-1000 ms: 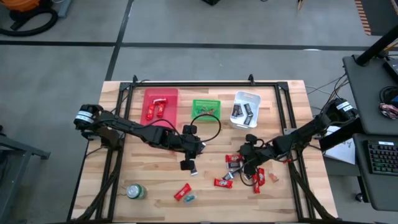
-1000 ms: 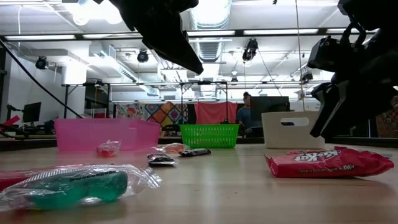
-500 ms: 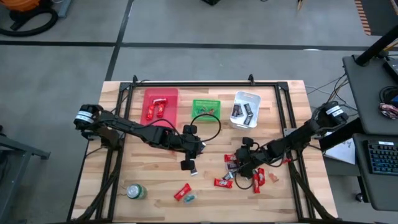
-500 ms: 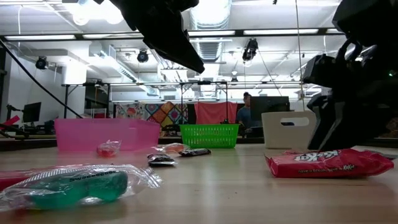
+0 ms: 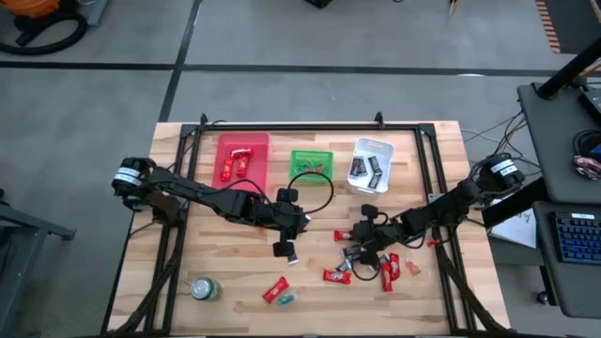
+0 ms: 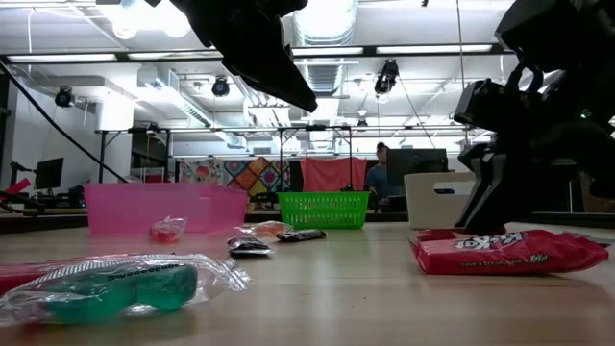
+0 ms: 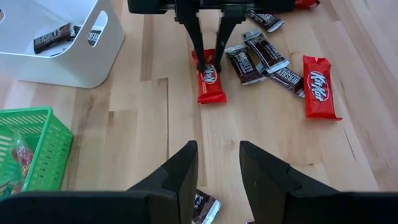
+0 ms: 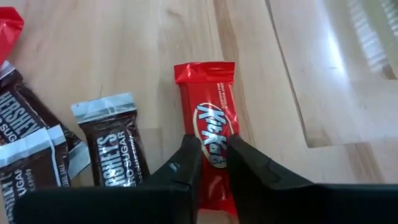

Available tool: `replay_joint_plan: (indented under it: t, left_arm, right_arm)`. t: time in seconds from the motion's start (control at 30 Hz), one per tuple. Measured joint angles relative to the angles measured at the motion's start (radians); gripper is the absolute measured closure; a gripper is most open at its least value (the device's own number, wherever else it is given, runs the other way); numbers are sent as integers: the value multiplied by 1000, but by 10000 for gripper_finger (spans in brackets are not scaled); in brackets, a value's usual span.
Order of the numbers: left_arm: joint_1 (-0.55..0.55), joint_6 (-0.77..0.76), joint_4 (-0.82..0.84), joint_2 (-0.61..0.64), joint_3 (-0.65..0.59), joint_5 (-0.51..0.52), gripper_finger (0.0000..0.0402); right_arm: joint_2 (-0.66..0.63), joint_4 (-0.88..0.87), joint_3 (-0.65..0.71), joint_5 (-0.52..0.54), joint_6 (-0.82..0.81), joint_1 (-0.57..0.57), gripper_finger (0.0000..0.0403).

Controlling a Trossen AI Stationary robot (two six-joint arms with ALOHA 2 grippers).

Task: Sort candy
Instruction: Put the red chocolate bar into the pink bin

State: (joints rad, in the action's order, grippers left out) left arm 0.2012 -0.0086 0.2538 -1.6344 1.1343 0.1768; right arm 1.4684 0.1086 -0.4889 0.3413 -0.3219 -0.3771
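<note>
From above, we saw our right gripper (image 5: 349, 246) down on a red candy bar (image 5: 345, 236) mid-bench, nearer than the left gripper (image 5: 285, 250). At the right wrist, the fingers (image 8: 185, 163) pinched it across its long axis.

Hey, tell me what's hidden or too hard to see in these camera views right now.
- Red KitKat under the right gripper: in the right wrist view its near end is covered by the fingers.
- Green basket: cut off by the left wrist picture's edge.
- Small teal candy: too small in the high view to read its wrapper.
- White bin: in the low view, its contents are hidden by its wall.
</note>
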Motion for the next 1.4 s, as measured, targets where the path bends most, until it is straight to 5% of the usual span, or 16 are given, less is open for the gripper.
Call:
replay_joint_plan:
  t: [0.47,0.83,1.1,1.4]
  left_arm:
    - [0,66,-220,-1,-62,-1,299]
    - [-2,139,-465,-1,-169,0,290]
    - [-6,170,-682,-1,-290,72,244]
    - [-10,184,-853,-1,-393,75,224]
  right_arm:
    - [-52,5,5,-21,-128,88,394]
    - [-58,94,4,-271,-381,265,395]
    - [-58,212,4,-373,-416,307,395]
    - [-58,261,3,-351,-330,314,394]
